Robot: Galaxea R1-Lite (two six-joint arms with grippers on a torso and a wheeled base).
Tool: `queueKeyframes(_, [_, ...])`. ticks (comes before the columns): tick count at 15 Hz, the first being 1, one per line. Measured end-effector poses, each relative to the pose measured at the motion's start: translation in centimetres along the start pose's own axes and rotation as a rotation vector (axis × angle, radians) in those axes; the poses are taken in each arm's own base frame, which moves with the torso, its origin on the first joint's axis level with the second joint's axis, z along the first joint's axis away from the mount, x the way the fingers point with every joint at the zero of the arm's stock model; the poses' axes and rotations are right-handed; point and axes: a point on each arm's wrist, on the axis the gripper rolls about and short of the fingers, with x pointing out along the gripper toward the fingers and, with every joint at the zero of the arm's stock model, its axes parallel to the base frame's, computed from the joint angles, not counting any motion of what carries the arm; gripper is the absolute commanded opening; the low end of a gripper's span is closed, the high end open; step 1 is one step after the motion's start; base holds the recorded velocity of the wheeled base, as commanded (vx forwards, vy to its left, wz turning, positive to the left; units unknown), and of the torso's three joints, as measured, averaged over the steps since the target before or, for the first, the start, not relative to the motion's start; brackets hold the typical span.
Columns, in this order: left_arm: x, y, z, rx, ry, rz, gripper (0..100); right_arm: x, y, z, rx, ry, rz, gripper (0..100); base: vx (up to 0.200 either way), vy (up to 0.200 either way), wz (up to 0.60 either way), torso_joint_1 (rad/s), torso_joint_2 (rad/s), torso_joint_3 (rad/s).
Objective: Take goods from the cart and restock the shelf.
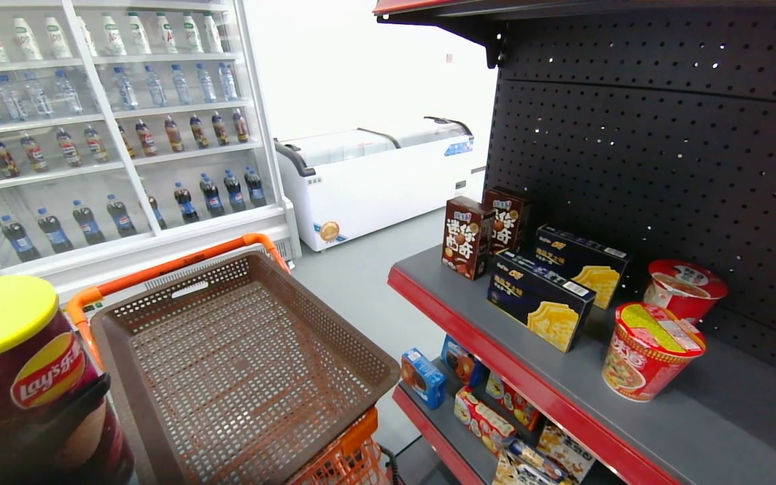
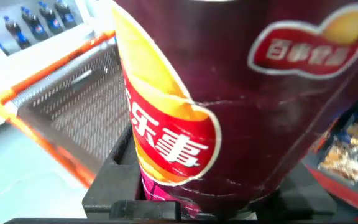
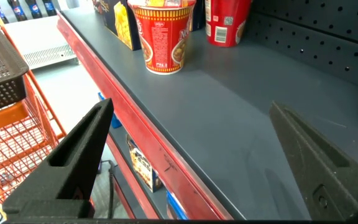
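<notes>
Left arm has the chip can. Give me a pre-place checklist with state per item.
1. Grip: left gripper is shut on the chip can, low on its body. ok.
2. Can's pose: upright, yellow lid on. ok.
3. Landing spot: bare grey board on the shelf, on the robot's right of the front cup noodles. ok.
4. Right gripper: open, held back from that bare stretch, so it does not block the spot. ok.
5. Clearance past the front cup noodles, which stand near the shelf's edge: cannot tell.
</notes>
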Motion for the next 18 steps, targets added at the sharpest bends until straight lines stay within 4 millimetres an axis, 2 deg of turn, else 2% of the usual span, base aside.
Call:
queueKeyframes(3, [-2.1,-0.1,-0.2,0.001,0.007,0.023,0,0.0,0.0,0.0,0.000,0.000,0.001,100,0.000,0.000,0.00,0.000,0.00,0.000])
queueKeyframes(5, [-3.4,-0.1,-0.3,0.002,-0.018,0.038,0,0.0,0.0,0.0,0.000,0.001,0.001,100,0.000,0.000,-0.60,0.002,0.00,0.005])
queueKeyframes(10, [-5.6,-0.4,-2.0,-0.001,0.010,0.048,0,0.0,0.0,0.0,0.000,0.001,0.003,100,0.000,0.000,-0.60,-0.002,0.00,0.006])
queueKeyframes(18, [-6.8,-0.5,-2.4,-0.007,-0.038,0.059,0,0.0,0.0,0.0,0.000,0.000,0.003,100,0.000,0.000,-0.60,0.002,0.00,0.004])
